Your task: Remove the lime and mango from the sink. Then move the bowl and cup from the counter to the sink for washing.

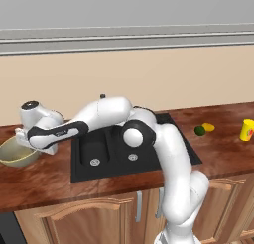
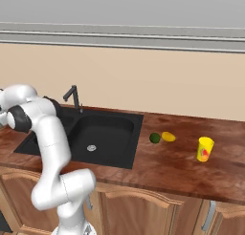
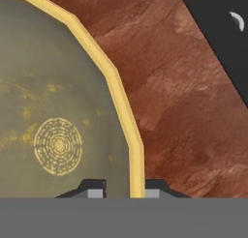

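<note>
The reddish-brown bench carried the black sink set into it, the bowl to its left, and the lime, mango and cup to its right.

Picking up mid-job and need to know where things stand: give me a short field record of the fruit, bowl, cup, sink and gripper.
lime: on the counter, right of the sink
mango: on the counter, right beside the lime
cup: upright on the counter, further right
bowl: on the counter left of the sink
sink basins: hold nothing
gripper: at the bowl, one fingertip inside the rim, one outside; grip unconfirmed
done: fruit out of the sink
left: bowl and cup into the sink
</note>
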You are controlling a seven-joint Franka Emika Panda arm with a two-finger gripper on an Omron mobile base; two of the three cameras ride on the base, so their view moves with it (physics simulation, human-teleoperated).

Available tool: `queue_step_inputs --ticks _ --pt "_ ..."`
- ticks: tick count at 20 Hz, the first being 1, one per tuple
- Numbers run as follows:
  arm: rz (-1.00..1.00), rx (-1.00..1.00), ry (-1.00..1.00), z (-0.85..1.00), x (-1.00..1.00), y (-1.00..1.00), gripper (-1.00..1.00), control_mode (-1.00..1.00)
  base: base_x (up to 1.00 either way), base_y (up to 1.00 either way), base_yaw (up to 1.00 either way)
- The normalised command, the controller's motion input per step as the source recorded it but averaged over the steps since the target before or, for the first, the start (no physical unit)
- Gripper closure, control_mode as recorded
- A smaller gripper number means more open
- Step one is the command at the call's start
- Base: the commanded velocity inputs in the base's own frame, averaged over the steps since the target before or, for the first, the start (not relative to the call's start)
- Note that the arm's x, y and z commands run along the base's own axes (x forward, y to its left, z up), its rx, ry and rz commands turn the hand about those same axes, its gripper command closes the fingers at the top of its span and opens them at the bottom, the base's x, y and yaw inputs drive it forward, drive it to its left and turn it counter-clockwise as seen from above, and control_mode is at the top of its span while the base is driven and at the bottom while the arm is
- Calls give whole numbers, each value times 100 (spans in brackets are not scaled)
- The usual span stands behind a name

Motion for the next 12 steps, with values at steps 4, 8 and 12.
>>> queue_step_inputs --ticks 4,8,12 --pt "0 5 -11 10 -14 -19 100 -100 0 0 0" --pt "0 7 -8 6 -16 -23 100 -100 0 0 0" --pt "-2 10 -2 4 -16 -30 100 -100 0 0 0"
